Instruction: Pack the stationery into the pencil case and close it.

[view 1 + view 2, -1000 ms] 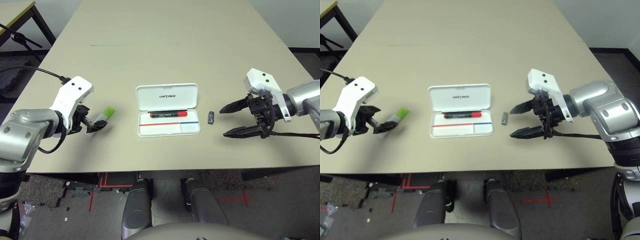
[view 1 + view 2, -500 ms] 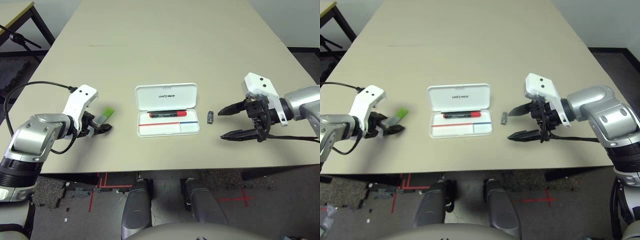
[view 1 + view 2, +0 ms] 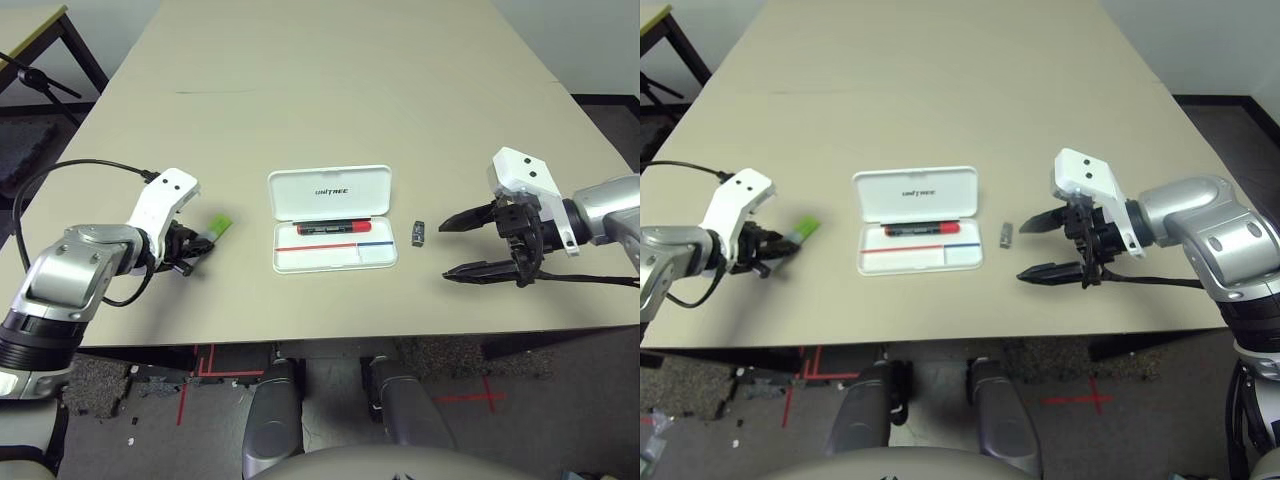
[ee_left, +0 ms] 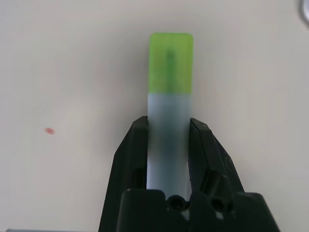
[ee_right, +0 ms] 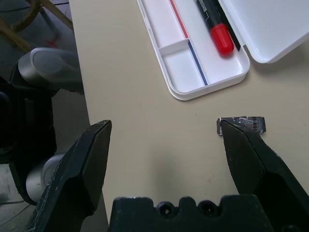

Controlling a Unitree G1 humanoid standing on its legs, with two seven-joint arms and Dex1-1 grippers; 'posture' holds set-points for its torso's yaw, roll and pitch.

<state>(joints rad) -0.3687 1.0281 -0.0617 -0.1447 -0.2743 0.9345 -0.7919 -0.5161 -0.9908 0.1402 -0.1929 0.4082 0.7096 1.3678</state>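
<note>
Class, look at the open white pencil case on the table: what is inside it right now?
Inside the pencil case lies a red marker with a black cap, along the hinge side. The front compartments look empty. Anything under the marker is covered.

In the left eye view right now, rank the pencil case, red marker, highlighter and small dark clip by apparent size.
1. pencil case
2. red marker
3. highlighter, partly hidden by the left gripper, so unsure against the marker
4. dark clip

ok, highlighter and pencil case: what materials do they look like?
Highlighter: probably plastic, with a frosted translucent body and a see-through lime cap with a dark shape inside. Pencil case: looks like rigid white plastic, smooth, with moulded rounded corners and a divider; metal can't be excluded.
</note>
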